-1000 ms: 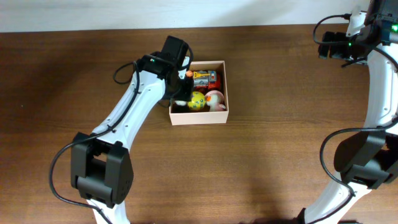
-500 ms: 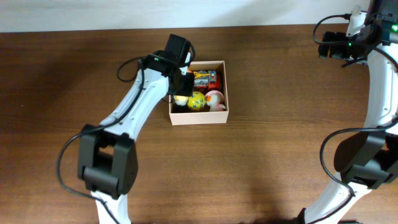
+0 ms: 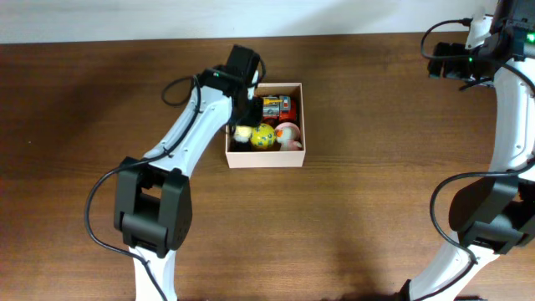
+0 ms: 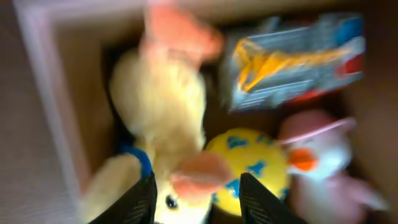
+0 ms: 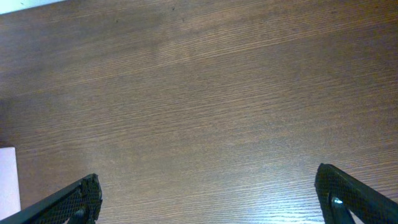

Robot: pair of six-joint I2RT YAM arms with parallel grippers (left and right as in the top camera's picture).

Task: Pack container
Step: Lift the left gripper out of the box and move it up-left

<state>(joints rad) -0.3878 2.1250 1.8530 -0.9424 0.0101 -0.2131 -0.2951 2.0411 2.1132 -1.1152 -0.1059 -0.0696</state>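
Observation:
The container (image 3: 266, 159) is a square white-walled box with a tan inside, left of the table's centre; its wall (image 4: 50, 93) shows in the blurred left wrist view. My left gripper (image 3: 242, 113) hangs over its left side, and here (image 4: 199, 199) it is opening around the head of a cream plush duck (image 4: 161, 106) with orange feet, whose body lies along the left wall (image 3: 242, 132). Beside it lie a yellow ball with blue marks (image 4: 249, 162), a pink-and-white duck (image 4: 317, 149) and a toy truck (image 4: 292, 56). My right gripper (image 5: 208, 196) is wide open over bare wood, far right (image 3: 443, 63).
The brown wooden table (image 3: 376, 209) runs all around the box. A pale wall edge (image 3: 125, 21) borders the far side. The right arm's base (image 3: 481, 217) stands at the lower right, the left arm's base (image 3: 150, 209) at the lower left.
The left arm has swung slightly right and lowered the plush duck into the box's left side; the box has shifted a little. The right arm has not moved.

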